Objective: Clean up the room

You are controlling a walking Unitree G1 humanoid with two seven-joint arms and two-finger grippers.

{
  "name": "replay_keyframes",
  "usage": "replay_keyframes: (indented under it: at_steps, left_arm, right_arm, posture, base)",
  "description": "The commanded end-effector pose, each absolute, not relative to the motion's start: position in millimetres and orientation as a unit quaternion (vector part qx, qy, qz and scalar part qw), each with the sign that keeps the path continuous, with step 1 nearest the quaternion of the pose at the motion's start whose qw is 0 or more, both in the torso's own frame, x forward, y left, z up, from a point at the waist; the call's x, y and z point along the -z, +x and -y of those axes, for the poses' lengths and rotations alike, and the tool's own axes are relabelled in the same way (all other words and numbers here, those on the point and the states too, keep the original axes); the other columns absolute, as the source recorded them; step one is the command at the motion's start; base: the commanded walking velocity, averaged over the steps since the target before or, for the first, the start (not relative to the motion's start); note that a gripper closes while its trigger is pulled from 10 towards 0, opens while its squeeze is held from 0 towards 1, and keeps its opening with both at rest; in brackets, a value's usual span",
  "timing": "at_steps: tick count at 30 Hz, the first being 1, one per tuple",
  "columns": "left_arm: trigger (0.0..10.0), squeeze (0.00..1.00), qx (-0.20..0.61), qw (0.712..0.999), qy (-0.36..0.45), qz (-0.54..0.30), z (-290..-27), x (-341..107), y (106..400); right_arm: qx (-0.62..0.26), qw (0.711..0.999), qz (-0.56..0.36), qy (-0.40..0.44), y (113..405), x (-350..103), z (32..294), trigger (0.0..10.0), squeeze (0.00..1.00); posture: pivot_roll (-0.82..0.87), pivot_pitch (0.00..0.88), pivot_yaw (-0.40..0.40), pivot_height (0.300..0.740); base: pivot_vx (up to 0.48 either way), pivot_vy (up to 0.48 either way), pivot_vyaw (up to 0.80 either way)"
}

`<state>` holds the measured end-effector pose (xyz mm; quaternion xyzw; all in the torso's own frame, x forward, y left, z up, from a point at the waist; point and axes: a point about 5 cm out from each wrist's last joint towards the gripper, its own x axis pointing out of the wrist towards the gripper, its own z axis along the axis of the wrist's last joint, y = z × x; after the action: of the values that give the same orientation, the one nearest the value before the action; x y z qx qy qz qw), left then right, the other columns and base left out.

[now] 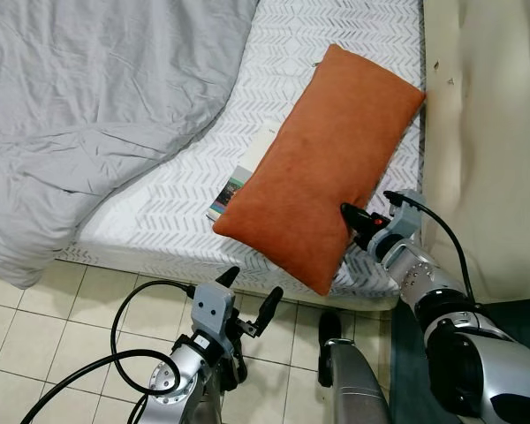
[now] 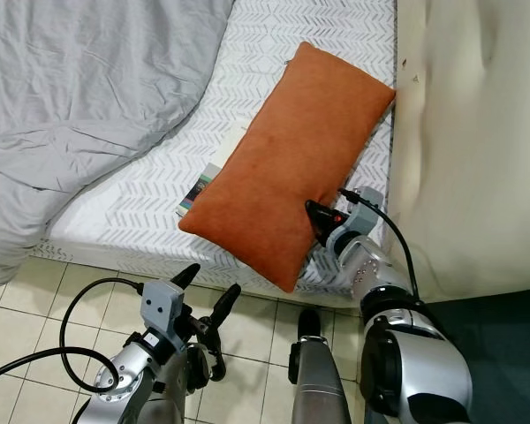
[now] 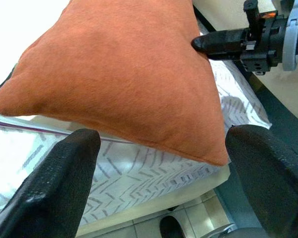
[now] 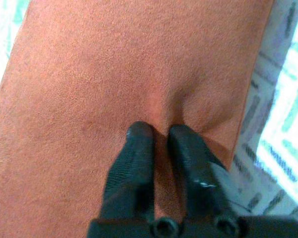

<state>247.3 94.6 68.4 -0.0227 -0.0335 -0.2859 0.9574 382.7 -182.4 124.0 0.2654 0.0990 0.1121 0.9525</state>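
Note:
An orange rectangular pillow (image 1: 327,163) lies slantwise on the bed's patterned sheet (image 1: 159,208), its lower corner hanging over the mattress edge. My right gripper (image 1: 348,212) is shut on a fold of the pillow's fabric near its right edge; the pinch shows in the right wrist view, at the right gripper (image 4: 159,133). My left gripper (image 1: 250,290) hangs open below the mattress edge over the tiled floor, pointing at the pillow's lower corner (image 3: 208,153). A book (image 1: 238,181) lies partly under the pillow.
A rumpled grey duvet (image 1: 88,106) covers the left of the bed. A cream padded headboard or wall (image 1: 490,132) stands right of the pillow. Beige floor tiles (image 1: 62,344) lie below. Black cables (image 1: 128,353) loop from my left arm.

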Motion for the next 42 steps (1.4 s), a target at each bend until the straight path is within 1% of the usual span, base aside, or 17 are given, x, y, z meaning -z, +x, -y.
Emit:
replay_keyframes:
  at_steps: [1,5,9,11,14,16,17,20,22,24,25,28,34,36,37,40,42]
  left_arm:
    - [10.0,0.00,0.280,0.960,-0.027,0.010,-97.8,-57.8,239.5]
    - [10.0,0.00,0.276,0.961,-0.025,0.011,-98.1,-57.5,241.4]
    - [10.0,0.00,0.272,0.962,-0.024,0.011,-98.8,-58.0,242.7]
    - [10.0,0.00,0.269,0.963,-0.022,0.011,-100.3,-57.7,243.0]
    - [10.0,0.00,0.267,0.963,-0.022,0.010,-101.1,-57.2,242.9]
    - [10.0,0.00,0.265,0.964,-0.021,0.009,-101.9,-56.7,243.2]
    - [10.0,0.00,0.265,0.964,-0.021,0.009,-101.9,-56.7,243.2]
    - [10.0,0.00,0.261,0.965,-0.018,0.009,-103.8,-56.4,244.5]
    - [10.0,0.00,0.261,0.965,-0.018,0.009,-103.8,-56.4,244.5]
    - [10.0,0.00,0.260,0.965,-0.016,0.008,-105.1,-56.0,245.1]
    - [10.0,0.00,0.260,0.965,-0.016,0.008,-105.1,-56.0,245.1]
    - [10.0,0.00,0.260,0.966,-0.013,0.007,-105.8,-55.1,246.5]
    - [10.0,0.00,0.259,0.966,-0.010,0.009,-106.2,-55.6,247.5]
    - [10.0,0.00,0.259,0.966,-0.009,0.008,-106.6,-55.1,247.1]
    - [10.0,0.00,0.259,0.966,-0.009,0.008,-106.6,-55.1,247.1]
    - [10.0,0.00,0.260,0.965,-0.009,0.007,-105.9,-53.7,246.9]
    - [10.0,0.00,0.261,0.965,-0.009,0.007,-105.4,-53.6,247.0]
  right_arm:
    - [-0.092,0.951,-0.109,0.273,379.5,-116.7,187.8,0.0,0.00]
    - [-0.079,0.951,-0.085,0.287,383.8,-127.8,194.8,0.0,0.00]
    - [-0.063,0.955,-0.067,0.282,387.2,-138.0,203.1,0.0,0.00]
    - [-0.046,0.961,-0.044,0.268,390.8,-153.4,216.8,0.0,0.00]
    - [-0.029,0.967,-0.026,0.251,392.4,-165.0,228.8,0.0,0.00]
    - [-0.005,0.972,-0.009,0.235,392.8,-175.6,242.4,0.0,0.00]
    - [-0.005,0.972,-0.009,0.235,392.8,-175.6,242.4,0.0,0.00]
    - [0.050,0.980,0.014,0.194,390.5,-193.1,269.2,0.0,0.00]
    - [0.050,0.980,0.014,0.194,390.5,-193.1,269.2,0.0,0.00]
    - [0.094,0.981,0.021,0.168,386.4,-200.0,286.9,0.0,0.00]
    - [0.094,0.981,0.021,0.168,386.4,-200.0,286.9,0.0,0.00]
    - [0.142,0.977,0.018,0.155,379.0,-197.1,304.1,0.0,0.00]
    - [0.176,0.978,0.021,0.113,371.8,-196.0,316.8,0.0,0.00]
    - [0.216,0.972,0.020,0.088,362.3,-194.9,334.1,0.0,0.00]
    - [0.216,0.972,0.020,0.088,362.3,-194.9,334.1,0.0,0.00]
    - [0.283,0.956,0.011,0.080,346.1,-188.2,358.2,0.0,0.00]
    - [0.300,0.951,0.008,0.078,341.7,-185.0,363.3,0.0,0.00]
  posture:
    - [-0.07,0.496,0.018,0.740]
    - [-0.07,0.494,0.018,0.740]
    - [-0.07,0.490,0.017,0.740]
    - [-0.07,0.485,0.015,0.740]
    - [-0.07,0.477,0.014,0.740]
    - [-0.07,0.472,0.012,0.740]
    - [-0.07,0.472,0.012,0.740]
    - [-0.08,0.458,0.011,0.740]
    - [-0.08,0.458,0.011,0.740]
    - [-0.08,0.453,0.010,0.740]
    - [-0.08,0.453,0.010,0.740]
    - [-0.09,0.447,0.008,0.740]
    - [-0.09,0.451,0.009,0.740]
    - [-0.09,0.452,0.007,0.740]
    - [-0.09,0.452,0.007,0.740]
    - [-0.10,0.453,0.006,0.740]
    - [-0.10,0.453,0.006,0.740]
  base:
    - [0.000,0.000,0.00]
    - [0.000,0.000,0.00]
    - [0.000,0.000,0.00]
    - [0.000,0.000,0.00]
    - [0.000,0.000,0.00]
    - [0.000,0.000,0.00]
    - [0.000,0.000,0.00]
    - [0.000,0.000,0.00]
    - [0.000,0.000,0.00]
    - [0.000,0.000,0.00]
    - [0.000,0.000,0.00]
    - [0.000,0.000,0.00]
    - [0.000,0.000,0.00]
    - [0.000,0.000,0.00]
    - [0.000,0.000,0.00]
    - [0.000,0.000,0.00]
    - [0.000,0.000,0.00]
